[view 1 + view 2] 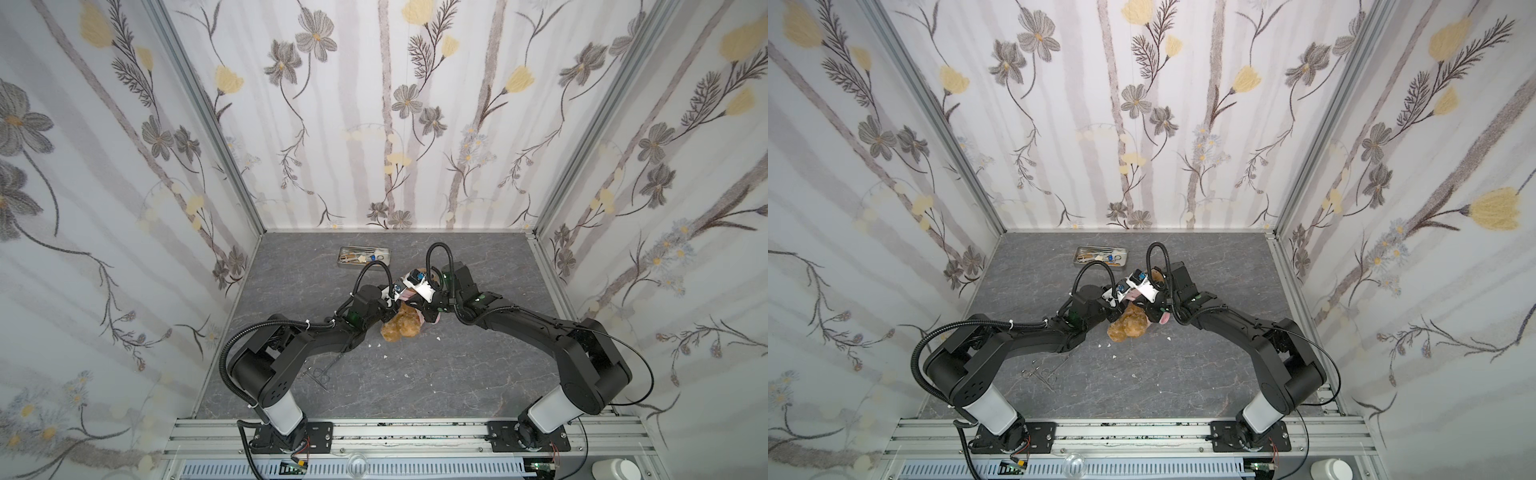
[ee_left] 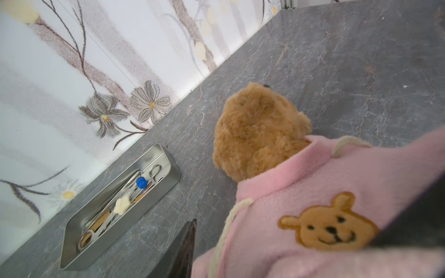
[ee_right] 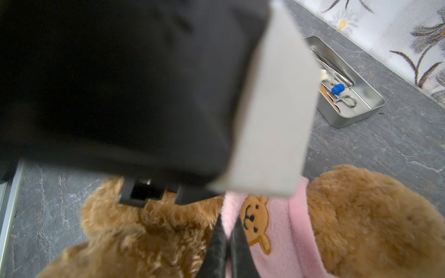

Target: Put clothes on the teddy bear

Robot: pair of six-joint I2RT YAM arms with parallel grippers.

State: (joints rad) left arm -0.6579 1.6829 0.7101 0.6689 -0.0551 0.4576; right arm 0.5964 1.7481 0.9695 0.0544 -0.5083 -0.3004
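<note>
Pink fleece shirt (image 2: 313,168) with orange bear-face emblem: collar sat round the neck of the small fluffy golden-brown teddy bear (image 1: 402,326), which lay mid-way on the grey marbled tabletop (image 1: 415,374) between my arms. My right gripper (image 3: 227,240): jaws pressed together on the shirt's edge, I judged to anchor it. My left gripper (image 2: 313,209): jaws astride the shirt; whether gripping, I could not tell.
</note>
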